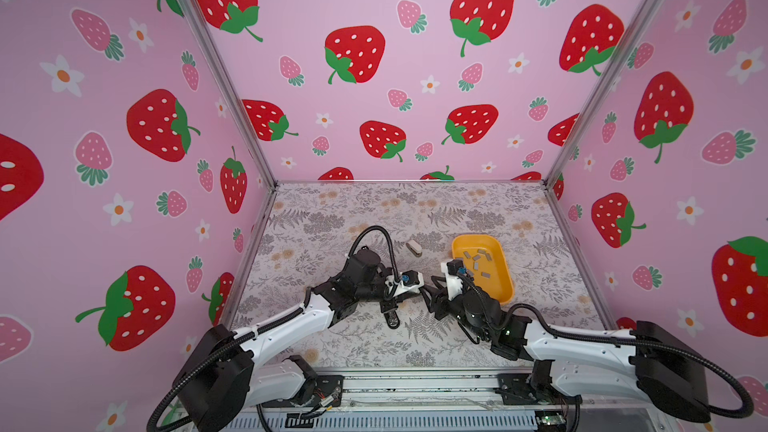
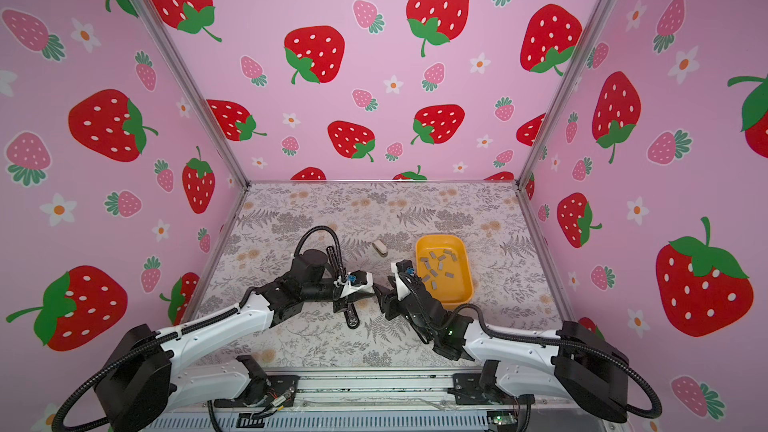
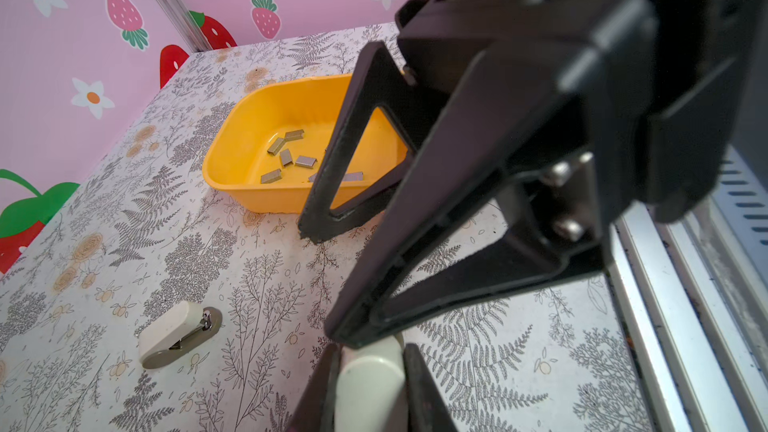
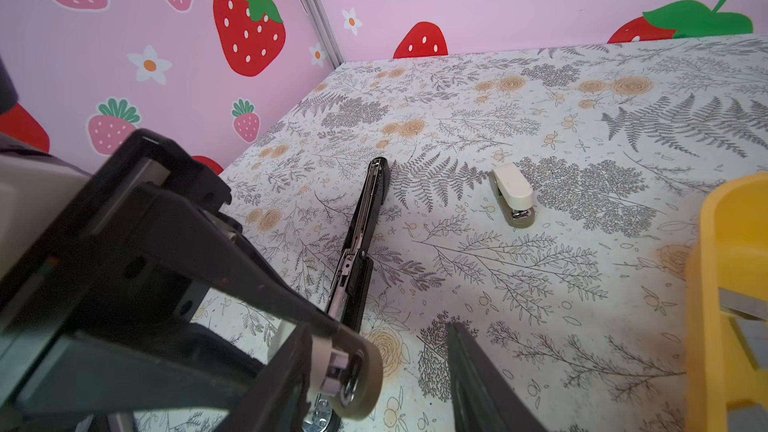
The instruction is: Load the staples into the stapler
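Note:
My left gripper is shut on a small cream stapler and holds it above the table, near the middle in both top views. My right gripper faces it from the right, jaws open. The stapler's tan base end sits between those jaws, close to one finger and well apart from the other. The staples are several short grey strips lying loose in a yellow tray just right of both grippers. None is in either gripper.
A long black stapler lies opened flat on the table beneath the left wrist. A second small cream stapler rests closed behind the grippers. Pink strawberry walls close in three sides. A metal rail runs along the front edge.

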You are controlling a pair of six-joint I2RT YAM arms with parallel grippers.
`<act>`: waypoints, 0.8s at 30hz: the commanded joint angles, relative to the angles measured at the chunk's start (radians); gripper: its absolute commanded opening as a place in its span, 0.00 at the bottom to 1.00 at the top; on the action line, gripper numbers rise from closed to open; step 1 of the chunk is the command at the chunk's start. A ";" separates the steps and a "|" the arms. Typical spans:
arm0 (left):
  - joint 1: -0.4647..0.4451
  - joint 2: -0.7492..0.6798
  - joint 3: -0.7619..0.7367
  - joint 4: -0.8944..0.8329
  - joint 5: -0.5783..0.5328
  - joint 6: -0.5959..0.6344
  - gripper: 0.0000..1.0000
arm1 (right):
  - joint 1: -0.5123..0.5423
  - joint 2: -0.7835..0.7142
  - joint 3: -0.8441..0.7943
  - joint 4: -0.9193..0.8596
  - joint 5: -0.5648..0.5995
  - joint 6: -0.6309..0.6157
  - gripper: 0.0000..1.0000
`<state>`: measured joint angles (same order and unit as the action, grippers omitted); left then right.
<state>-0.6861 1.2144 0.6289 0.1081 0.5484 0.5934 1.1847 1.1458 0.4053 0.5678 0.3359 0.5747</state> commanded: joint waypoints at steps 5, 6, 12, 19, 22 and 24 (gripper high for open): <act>-0.007 -0.003 0.001 0.030 0.035 0.002 0.00 | 0.004 0.015 -0.002 0.019 -0.018 0.093 0.52; -0.008 0.000 0.005 0.030 0.035 0.002 0.00 | 0.003 0.017 0.001 0.014 -0.020 0.092 0.52; -0.012 0.008 0.003 0.036 0.038 0.014 0.00 | 0.003 0.016 -0.024 0.011 0.020 0.126 0.47; -0.013 0.013 0.006 0.037 0.035 0.018 0.00 | 0.003 -0.017 -0.046 -0.007 0.081 0.152 0.47; -0.016 0.017 0.006 0.040 0.040 0.020 0.00 | 0.003 -0.004 -0.045 0.008 0.048 0.148 0.46; -0.015 0.017 0.009 0.042 0.038 0.022 0.00 | 0.003 0.019 -0.032 0.004 0.036 0.146 0.46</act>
<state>-0.6956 1.2270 0.6289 0.1162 0.5591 0.5983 1.1847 1.1488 0.3672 0.5625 0.3771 0.6968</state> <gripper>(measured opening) 0.245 0.464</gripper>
